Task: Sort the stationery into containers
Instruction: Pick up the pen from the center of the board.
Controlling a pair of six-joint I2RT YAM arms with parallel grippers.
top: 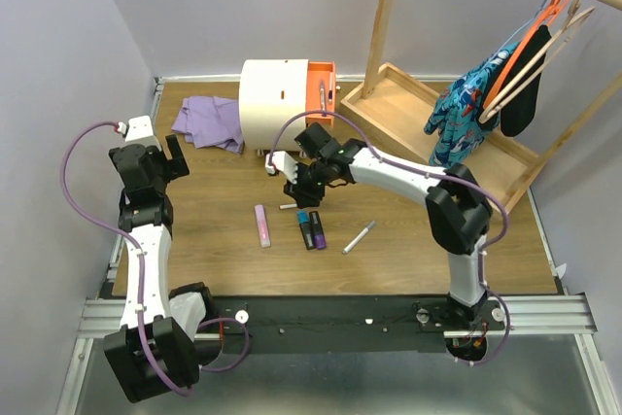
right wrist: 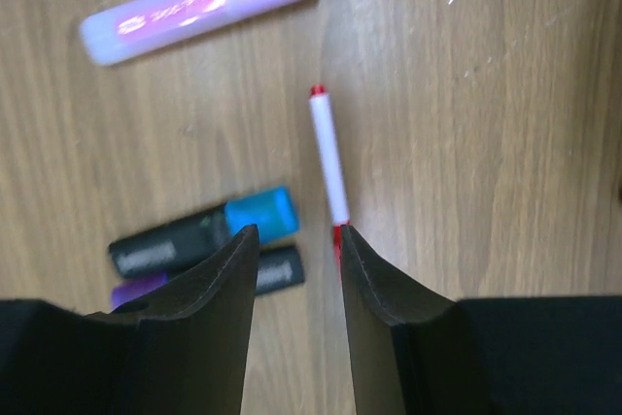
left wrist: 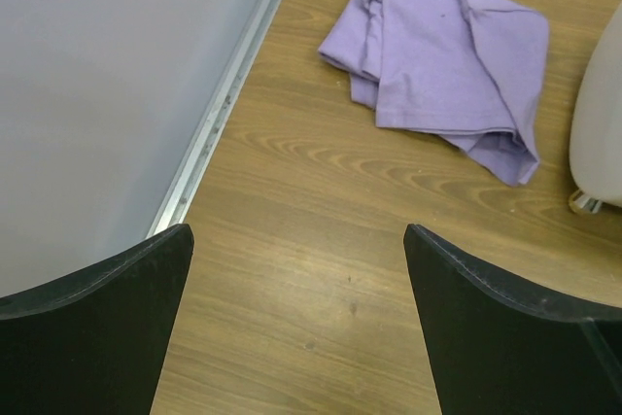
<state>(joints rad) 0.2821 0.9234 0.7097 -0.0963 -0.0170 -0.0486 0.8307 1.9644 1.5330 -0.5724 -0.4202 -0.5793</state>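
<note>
Markers [right wrist: 199, 235], two at lower left, hide partly behind the narrowly parted right gripper [right wrist: 298, 232]; one red-tipped pen [right wrist: 328, 157], one pink bar [right wrist: 199, 5]; left gripper [left wrist: 296, 235] wide.

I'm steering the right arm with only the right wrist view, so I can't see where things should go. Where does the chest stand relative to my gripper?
Observer: The cream chest stands far back on the table, just beyond the right gripper.
Operator: Any drawer open?
Observer: Yes, one orange drawer is pulled out on the chest's right side.
Operator: Is the left arm in my way?
Observer: No; the left gripper is open near the purple cloth, well off to your left.
</note>
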